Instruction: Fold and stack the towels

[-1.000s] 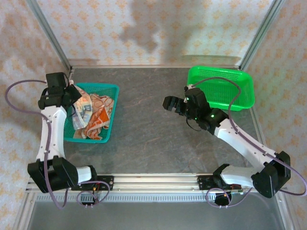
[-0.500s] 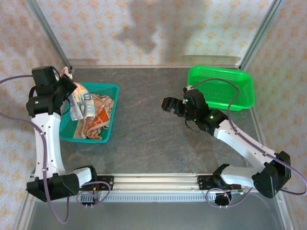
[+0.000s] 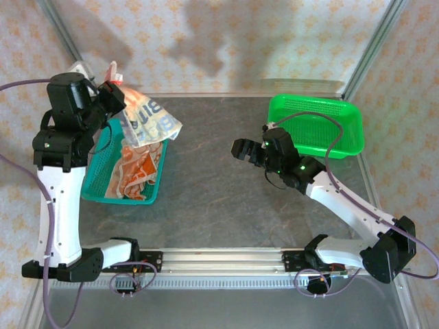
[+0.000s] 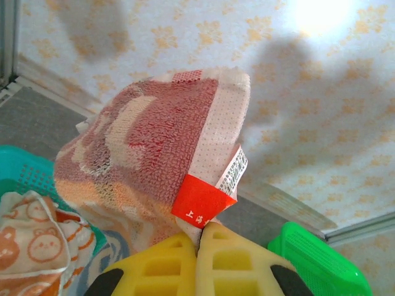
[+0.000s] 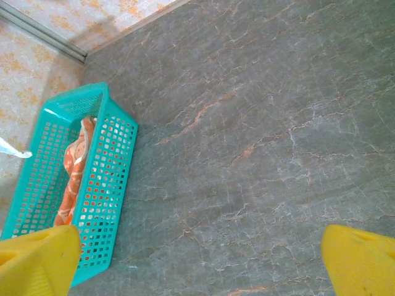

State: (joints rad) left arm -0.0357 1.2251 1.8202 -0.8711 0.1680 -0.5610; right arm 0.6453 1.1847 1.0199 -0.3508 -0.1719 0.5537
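Pinching one corner of the held towel, the left fingers are pressed together. A red tag and a white label sit just above their tips. The cloth hangs in the air from them, cream with orange and grey print, over the far edge of the teal basket. Below the fingers, inside this basket, the other towels lie crumpled, orange with white figures. The left arm stands tall and almost upright, its wrist high near the left wall.

The right fingers are spread wide, with only the grey worktop between them, and they point toward the teal basket. The green basket sits just behind them. The right arm reaches low and slanted from its base at the near edge.
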